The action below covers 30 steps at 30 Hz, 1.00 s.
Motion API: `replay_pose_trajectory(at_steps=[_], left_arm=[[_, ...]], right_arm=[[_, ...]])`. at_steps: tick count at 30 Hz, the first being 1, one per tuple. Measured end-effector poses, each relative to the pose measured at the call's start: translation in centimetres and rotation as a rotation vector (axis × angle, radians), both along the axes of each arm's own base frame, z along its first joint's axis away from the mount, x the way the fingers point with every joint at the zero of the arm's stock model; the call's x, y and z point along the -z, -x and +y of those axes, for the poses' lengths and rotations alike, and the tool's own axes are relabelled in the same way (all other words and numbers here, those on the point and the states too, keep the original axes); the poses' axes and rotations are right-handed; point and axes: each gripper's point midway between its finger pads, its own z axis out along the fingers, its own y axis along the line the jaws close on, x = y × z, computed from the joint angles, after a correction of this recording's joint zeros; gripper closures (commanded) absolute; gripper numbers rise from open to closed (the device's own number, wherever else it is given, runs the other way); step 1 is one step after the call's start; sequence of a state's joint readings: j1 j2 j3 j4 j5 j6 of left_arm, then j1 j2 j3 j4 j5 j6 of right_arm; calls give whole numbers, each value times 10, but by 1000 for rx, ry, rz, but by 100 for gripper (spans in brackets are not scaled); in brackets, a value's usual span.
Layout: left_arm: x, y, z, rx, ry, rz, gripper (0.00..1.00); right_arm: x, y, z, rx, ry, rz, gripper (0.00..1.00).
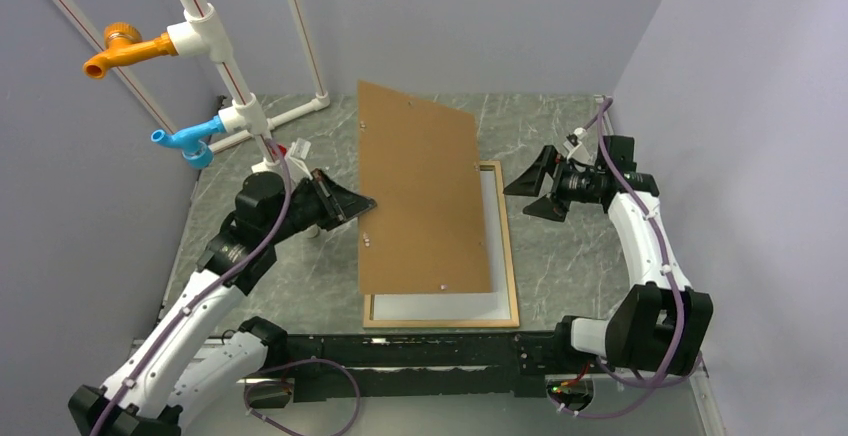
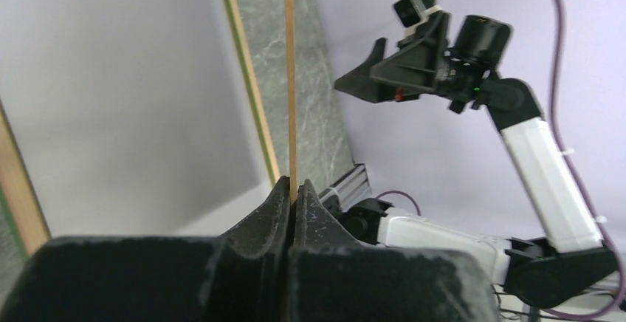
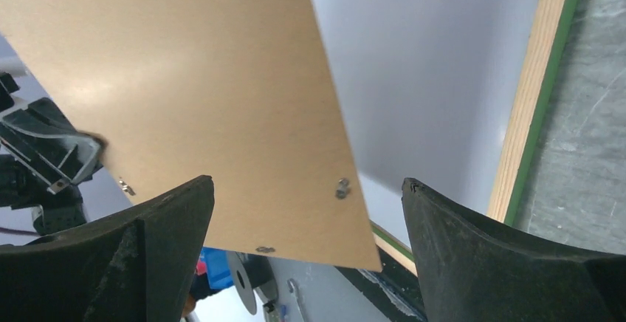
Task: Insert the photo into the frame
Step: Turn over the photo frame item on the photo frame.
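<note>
Two hands work at opposite sides of the frame (image 1: 511,256), which lies flat on the bench (image 1: 570,256), pale wood face up. The photo (image 1: 440,307) lies inside it, white back up. Only a strip along its right edge and another along its near edge show. The rest lies under a brown backing board (image 1: 420,186), skewed to the frame, its far end overshooting the far rail.

The left hand (image 1: 362,206) is pressed together on the board's left edge. The right hand (image 1: 527,197) is spread wide just off the frame's right rail, apart from the board, with bare bench behind it. A white pipe rack (image 1: 215,36) crowds the left arm's side.

The left wrist view alone shows the board edge-on, a thin line rising from between the fingers (image 2: 269,211). The right wrist view shows the rail's green outer side and small metal clips (image 3: 342,187) near the board's edge. Its corner appears lifted off the photo.
</note>
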State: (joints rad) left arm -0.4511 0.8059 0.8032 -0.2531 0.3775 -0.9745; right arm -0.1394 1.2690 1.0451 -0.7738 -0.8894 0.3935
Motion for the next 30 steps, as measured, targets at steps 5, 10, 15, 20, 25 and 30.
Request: replay_pose_trajectory(at_steps=[5, 10, 15, 20, 25, 30], left_arm=[[-20, 13, 3, 5, 79, -55, 100], [-23, 24, 5, 9, 155, -64, 100], [-26, 30, 2, 33, 192, -50, 100], [-33, 32, 1, 50, 216, -62, 100], [-41, 34, -2, 72, 248, -79, 100], [-43, 35, -6, 99, 278, -78, 100]], right_arm=[[8, 7, 0, 2, -76, -43, 3], [1, 7, 7, -15, -184, -88, 6], [-25, 2, 13, -56, -275, -171, 8], [-41, 4, 21, -103, -316, -218, 12], [-47, 7, 28, -138, -346, -218, 16], [-58, 8, 37, -183, -386, -233, 28]])
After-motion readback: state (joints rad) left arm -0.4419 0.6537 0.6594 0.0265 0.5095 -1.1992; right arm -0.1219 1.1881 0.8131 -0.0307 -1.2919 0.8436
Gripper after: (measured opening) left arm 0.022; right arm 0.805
